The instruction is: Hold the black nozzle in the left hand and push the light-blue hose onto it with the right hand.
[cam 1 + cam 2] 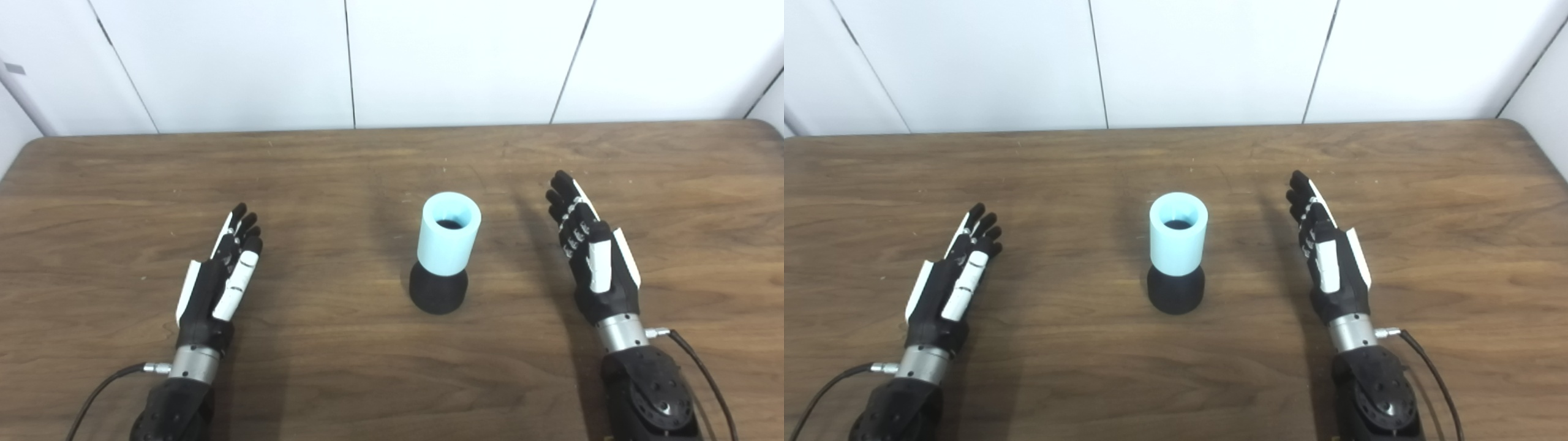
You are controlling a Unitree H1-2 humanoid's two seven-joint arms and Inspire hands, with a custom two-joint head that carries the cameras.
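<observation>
Both my left hand (223,278) and right hand (591,257) hover spread, holding nothing; light-blue hose (449,234) already sits on black nozzle (438,293), so I'd only check seating.

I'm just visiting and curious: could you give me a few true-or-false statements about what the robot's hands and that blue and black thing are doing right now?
1. The light-blue hose stands upright on the black nozzle. True.
2. The left hand is gripping the nozzle. False: it is open, off to the side, touching nothing.
3. The right hand is open and empty. True.
4. The hose lies flat on the wooden table. False: it stands upright, its open end facing up.
5. The nozzle and hose sit between the two hands. True.
</observation>
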